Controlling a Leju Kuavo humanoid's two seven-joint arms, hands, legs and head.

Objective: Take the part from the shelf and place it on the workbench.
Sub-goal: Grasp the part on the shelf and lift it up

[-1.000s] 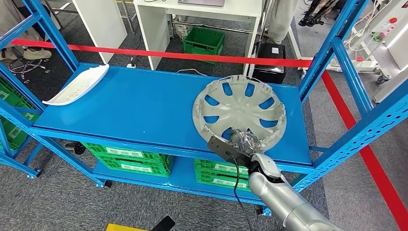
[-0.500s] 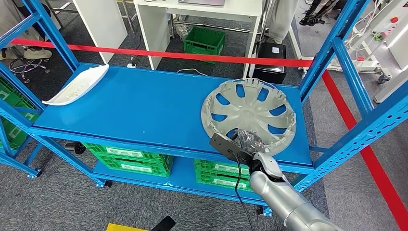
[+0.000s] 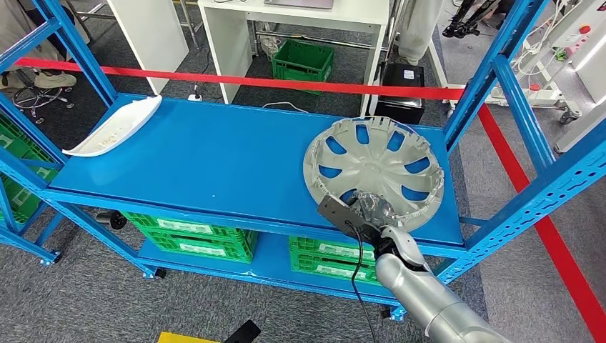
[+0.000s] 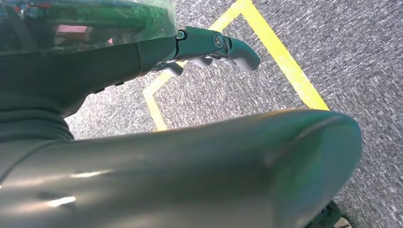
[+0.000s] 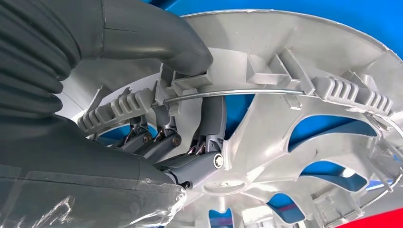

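A round silver hubcap (image 3: 375, 169) with several cut-out openings is at the right end of the blue shelf (image 3: 207, 157), lying with its hollow back facing up. My right hand (image 3: 368, 209) grips its near rim. Close up in the right wrist view, the thick grey thumb (image 5: 161, 42) presses on a rim clip while the darker fingers (image 5: 209, 123) hook through an opening of the hubcap (image 5: 304, 118). My left hand (image 4: 216, 45) hangs over grey carpet with its fingers curled and nothing in it.
A white curved panel (image 3: 114, 127) lies at the shelf's far left corner. Blue uprights (image 3: 500, 78) frame the shelf on both sides. Green crates (image 3: 189, 239) sit on the lower level. Red tape (image 3: 286, 83) stretches behind, with white tables beyond.
The hubcap has shifted to the right along the shelf, held in my right hand, which moved slightly right with it.
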